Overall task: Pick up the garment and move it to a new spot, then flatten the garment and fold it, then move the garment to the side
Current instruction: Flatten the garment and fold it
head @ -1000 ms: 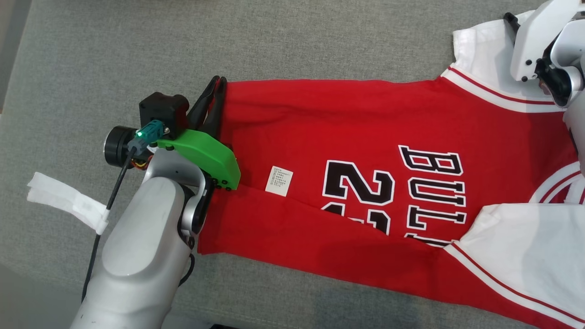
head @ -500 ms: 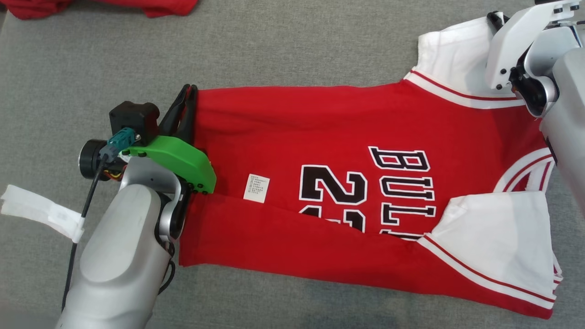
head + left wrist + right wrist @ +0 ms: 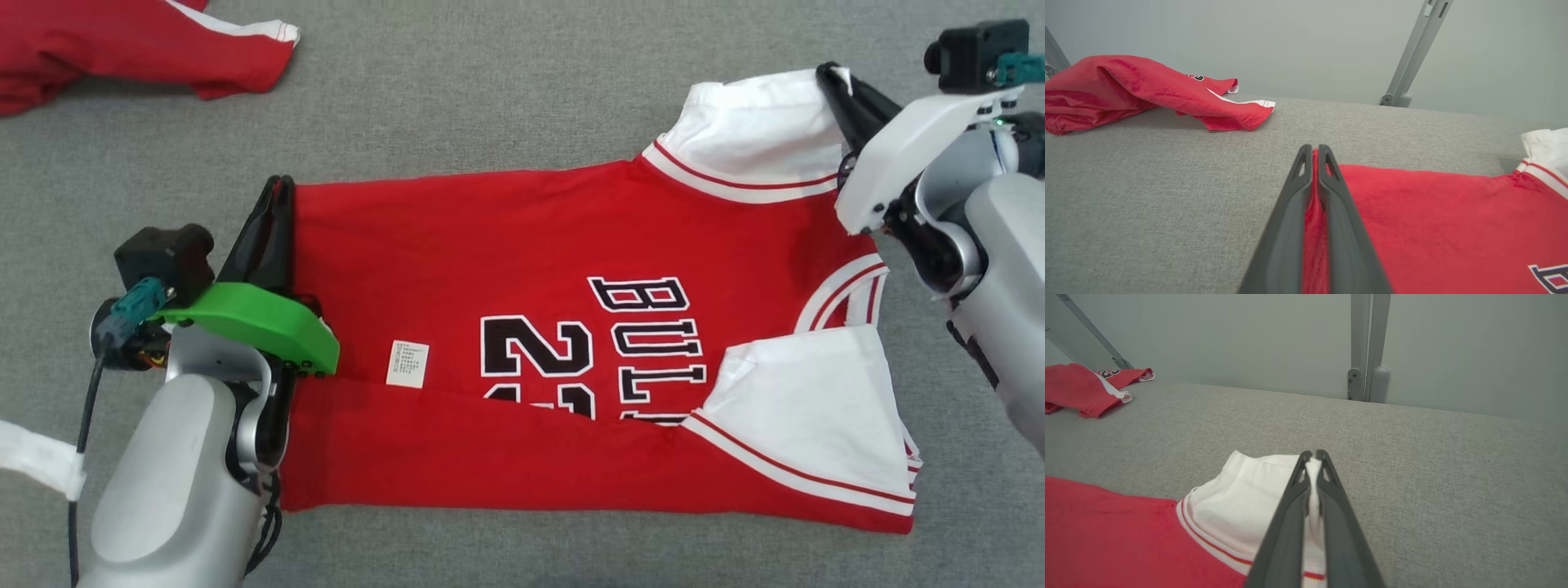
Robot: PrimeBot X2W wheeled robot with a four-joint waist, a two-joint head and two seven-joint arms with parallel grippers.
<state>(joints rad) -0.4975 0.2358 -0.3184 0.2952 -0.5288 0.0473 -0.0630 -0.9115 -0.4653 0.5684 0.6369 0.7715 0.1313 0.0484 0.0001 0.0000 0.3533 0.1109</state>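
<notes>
The red jersey (image 3: 531, 269) lies spread on the grey fabric surface (image 3: 506, 98). Its hem points toward the robot's left and its collar end toward the right, with the black number and lettering facing up. Its near long side is folded over onto the front and covers the lower part of the number. A small white label (image 3: 407, 363) sits just beside that fold. The left gripper (image 3: 280, 184) is closed on the far corner of the hem — in the left wrist view, red cloth is pinched between its two dark fingers (image 3: 1290, 228). The right gripper (image 3: 826, 73) is closed on the edge of the far white sleeve (image 3: 751, 122), and the right wrist view shows white cloth squeezed between its jaws. That sleeve puffs up a little off the surface. The near white sleeve (image 3: 808, 408) lies flat, folded in over the chest. A second red garment (image 3: 122, 49) lies crumpled at the far left of the surface — well apart from the jersey.
</notes>
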